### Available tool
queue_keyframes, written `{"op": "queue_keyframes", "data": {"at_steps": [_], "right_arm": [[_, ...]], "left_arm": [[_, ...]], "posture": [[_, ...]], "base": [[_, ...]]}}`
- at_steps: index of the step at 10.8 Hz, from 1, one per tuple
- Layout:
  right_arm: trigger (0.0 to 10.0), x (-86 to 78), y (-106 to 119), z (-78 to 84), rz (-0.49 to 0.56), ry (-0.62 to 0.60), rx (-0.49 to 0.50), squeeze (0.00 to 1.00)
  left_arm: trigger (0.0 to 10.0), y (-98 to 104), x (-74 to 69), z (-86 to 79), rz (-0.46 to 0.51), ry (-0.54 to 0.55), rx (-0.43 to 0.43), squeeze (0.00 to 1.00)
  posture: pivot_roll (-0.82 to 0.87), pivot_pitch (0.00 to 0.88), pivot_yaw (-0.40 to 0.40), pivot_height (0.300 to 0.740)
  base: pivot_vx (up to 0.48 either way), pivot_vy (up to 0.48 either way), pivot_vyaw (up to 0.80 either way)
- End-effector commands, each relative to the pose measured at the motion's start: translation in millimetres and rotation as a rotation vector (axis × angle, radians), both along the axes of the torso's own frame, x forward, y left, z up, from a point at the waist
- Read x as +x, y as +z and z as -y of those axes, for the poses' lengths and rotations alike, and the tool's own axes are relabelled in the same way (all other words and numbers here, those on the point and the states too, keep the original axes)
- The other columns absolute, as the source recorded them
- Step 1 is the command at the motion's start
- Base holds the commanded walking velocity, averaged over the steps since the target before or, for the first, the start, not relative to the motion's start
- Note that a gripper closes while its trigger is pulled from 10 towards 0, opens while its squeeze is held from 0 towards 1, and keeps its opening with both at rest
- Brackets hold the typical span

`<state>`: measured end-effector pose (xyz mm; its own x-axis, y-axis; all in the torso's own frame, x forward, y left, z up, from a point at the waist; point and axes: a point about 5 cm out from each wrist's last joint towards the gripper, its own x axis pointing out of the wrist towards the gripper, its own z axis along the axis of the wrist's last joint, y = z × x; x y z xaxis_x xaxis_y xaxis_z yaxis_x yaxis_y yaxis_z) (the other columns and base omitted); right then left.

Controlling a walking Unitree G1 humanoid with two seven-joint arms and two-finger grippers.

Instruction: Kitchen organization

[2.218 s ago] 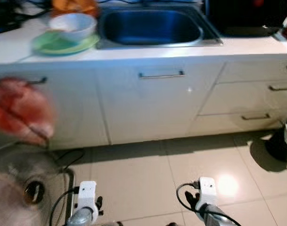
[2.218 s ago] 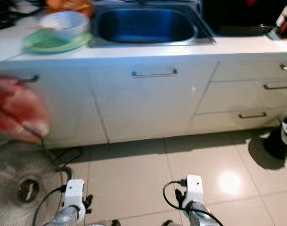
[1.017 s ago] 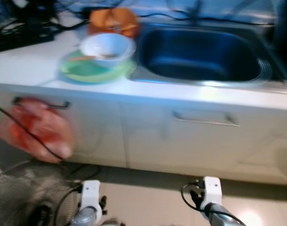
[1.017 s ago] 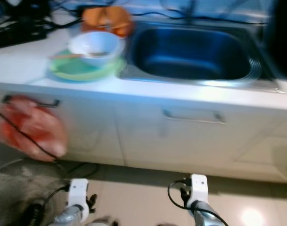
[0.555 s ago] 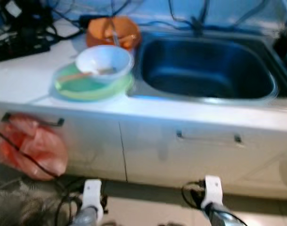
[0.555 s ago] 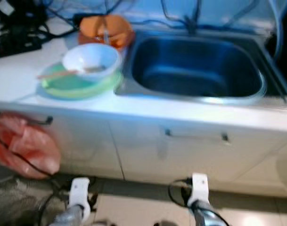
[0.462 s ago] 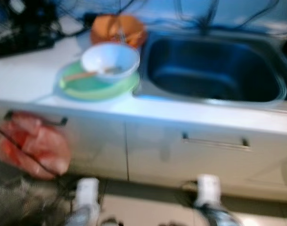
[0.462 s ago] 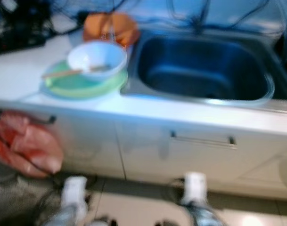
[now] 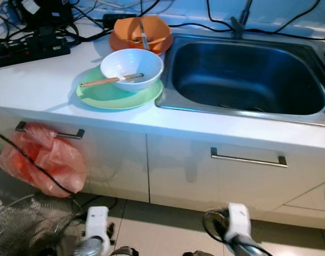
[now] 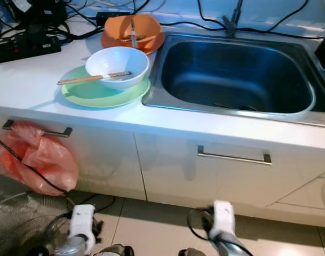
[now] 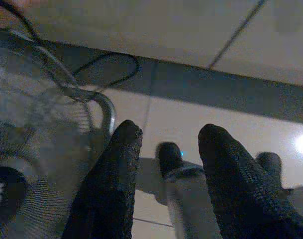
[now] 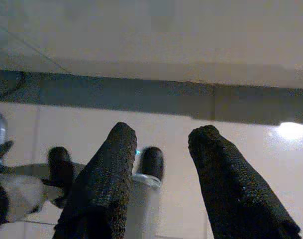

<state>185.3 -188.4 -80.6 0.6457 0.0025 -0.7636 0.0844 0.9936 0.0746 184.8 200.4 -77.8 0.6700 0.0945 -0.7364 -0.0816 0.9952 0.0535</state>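
Sharper and tilted further up than moments ago, the head camera is now taking in the white table [image 9: 39,88] from above. A white bowl [image 9: 132,69] holding chopsticks [image 9: 110,80] is sitting on a pale green plate [image 9: 117,95], just beside the empty steel sink [image 9: 247,80]; an orange bowl [image 9: 141,33] is standing behind them near tangled black cables [image 9: 42,32]. A pink plastic bag [image 9: 42,160] is hanging from the cabinet handle [image 9: 50,131]. Both arms are hanging low over the tiled floor [image 10: 162,226], the left claw [image 11: 163,149] and right claw [image 12: 158,144] each spread apart, gripping nothing.
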Motion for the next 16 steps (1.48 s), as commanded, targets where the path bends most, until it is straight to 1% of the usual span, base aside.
{"op": "queue_keyframes", "data": {"at_steps": [1, 2, 3, 4, 5, 6, 8, 9, 10, 11, 12, 13, 14, 15, 16], "right_arm": [[10.0, -4.2, -1.0, 6.8, -0.004, -0.033, -0.015, 0.0], [10.0, -11.3, -2.6, 17.2, -0.013, -0.081, -0.029, 0.0], [10.0, -18.9, -4.7, 25.7, -0.038, -0.117, -0.059, 0.0], [10.0, -22.5, -4.6, 35.1, -0.05, -0.164, -0.088, 0.0], [10.0, -25.6, -1.0, 56.3, -0.053, -0.266, -0.134, 0.0], [10.0, -32.1, 7.9, 92.6, -0.058, -0.409, -0.214, 0.0], [10.0, -36.2, 14.1, 111.6, -0.055, -0.485, -0.261, 0.0], [10.0, -43.5, 28.6, 145.3, -0.04, -0.634, -0.364, 0.0], [10.0, -46.5, 35.9, 158.0, -0.03, -0.721, -0.433, 0.0], [10.0, -55.8, 42.1, 170.4, -0.043, -0.895, -0.506, 0.0], [10.0, -59.2, 45.9, 175.1, -0.046, -0.978, -0.554, 0.0], [10.0, -59.9, 47.5, 176.5, -0.048, -1.009, -0.573, 0.0], [10.0, -53.8, 58.2, 184.6, 0.001, -1.086, -0.614, 0.0], [10.0, -40.8, 76.5, 195.7, 0.081, -1.126, -0.695, 0.0], [10.0, -29.4, 89.6, 201.6, 0.15, -1.145, -0.725, 0.0]], "left_arm": [[10.0, -0.6, -3.9, -2.9, 0.01, 0.015, 0.002, 0.0], [10.0, -0.7, -7.1, -6.7, 0.021, 0.021, 0.01, 0.0], [10.0, -2.2, -10.3, -7.4, 0.008, 0.016, 0.015, 0.0], [10.0, -3.1, -11.0, -6.3, 0.0, 0.012, 0.015, 0.0], [10.0, -3.6, -10.1, -2.0, -0.004, -0.002, 0.008, 0.0], [10.0, -4.2, -9.1, 4.2, -0.006, -0.017, 0.0, 0.0], [10.0, -4.6, -9.6, 5.3, -0.009, -0.017, -0.002, 0.0], [10.0, -5.6, -11.2, 6.8, -0.014, -0.013, -0.005, 0.0], [10.0, -6.0, -12.0, 6.8, -0.017, -0.012, -0.004, 0.0], [10.0, -5.9, -11.6, 7.1, -0.017, -0.011, -0.004, 0.0], [10.0, -5.4, -10.6, 7.0, -0.014, -0.013, -0.002, 0.0], [10.0, -5.1, -9.9, 6.9, -0.012, -0.014, -0.001, 0.0], [10.0, -4.1, -8.2, 5.6, -0.007, -0.014, 0.001, 0.0], [10.0, -2.9, -6.1, 4.1, -0.002, -0.015, 0.004, 0.0], [10.0, -2.3, -5.1, 3.8, 0.002, -0.014, 0.005, 0.0]], "posture": [[0.07, 0.14, -0.007, 0.74], [0.07, 0.14, -0.007, 0.74], [0.06, 0.141, -0.003, 0.74], [0.06, 0.141, -0.003, 0.74], [0.04, 0.136, 0.006, 0.74], [0.03, 0.133, 0.003, 0.74], [0.03, 0.13, -0.004, 0.74], [0.03, 0.122, -0.01, 0.74], [0.03, 0.122, -0.01, 0.74], [0.03, 0.117, -0.009, 0.74], [0.03, 0.114, -0.006, 0.74], [0.03, 0.115, -0.001, 0.74], [0.02, 0.116, 0.003, 0.74], [0.02, 0.116, 0.003, 0.74], [0.02, 0.116, 0.003, 0.74]], "base": [[0.0, 0.0, 0.0], [0.0, 0.0, 0.0], [0.0, 0.0, 0.0], [0.0, 0.0, 0.0], [0.0, 0.0, 0.0], [0.0, 0.0, 0.0], [0.0, 0.0, 0.0], [0.0, 0.0, 0.0], [0.0, 0.0, 0.0], [0.0, 0.0, 0.0], [0.0, 0.0, 0.0], [0.0, 0.0, 0.0], [0.0, 0.0, 0.0], [0.0, 0.0, 0.0], [0.0, 0.0, 0.0]]}}
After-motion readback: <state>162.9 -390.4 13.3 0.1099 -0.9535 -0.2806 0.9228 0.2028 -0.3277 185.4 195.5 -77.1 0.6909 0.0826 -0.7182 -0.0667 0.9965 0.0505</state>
